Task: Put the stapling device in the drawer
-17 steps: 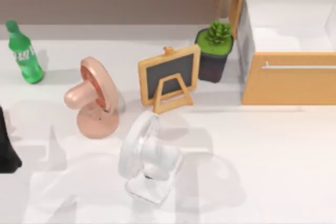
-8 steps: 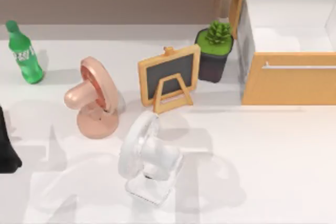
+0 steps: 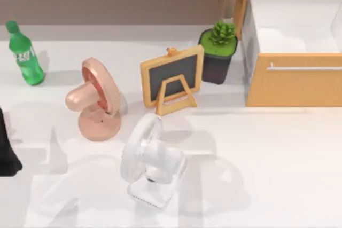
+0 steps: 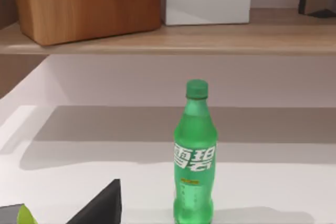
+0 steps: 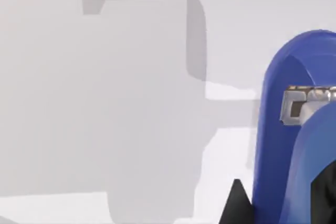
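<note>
Our right wrist view shows the blue stapler point(image 5: 294, 129) close up over the white table point(image 5: 105, 103) (we cannot tell whether the claw grips it), while the drawer point(image 3: 294, 81) stands open at the far right, its white inside bare.

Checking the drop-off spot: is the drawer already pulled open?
Yes, in the top view the drawer stands pulled out, its white inside exposed behind the orange-brown front with the silver handle.
</note>
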